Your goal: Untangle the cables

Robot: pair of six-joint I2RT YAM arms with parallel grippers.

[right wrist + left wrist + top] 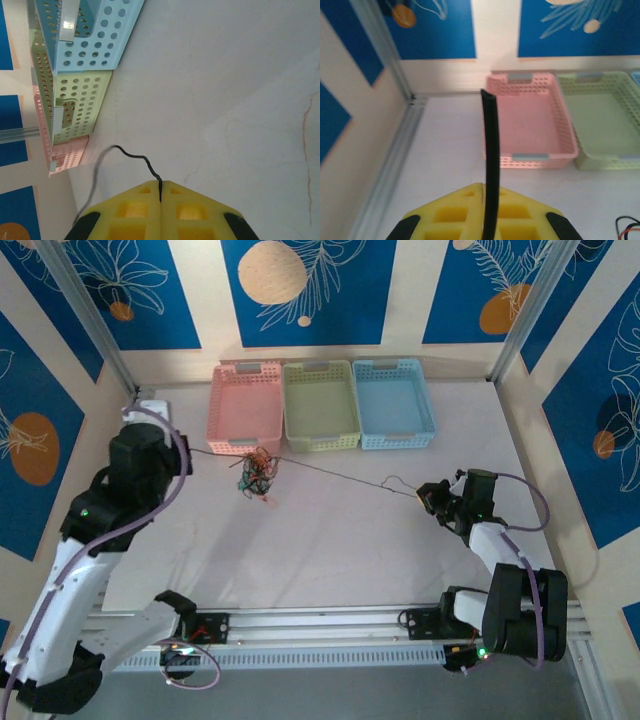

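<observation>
Between left end effector [188,453] and right end effector [423,495], black cable [340,476] taut

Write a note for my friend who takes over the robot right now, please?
Left tool: shut on a black cable.
Right tool: shut on its other end, it seems.
The cable runs taut between them, through the tangle in front of the pink basket.
Done: one strand pulled straight.
To do: free it from the tangle, then separate the rest.
</observation>
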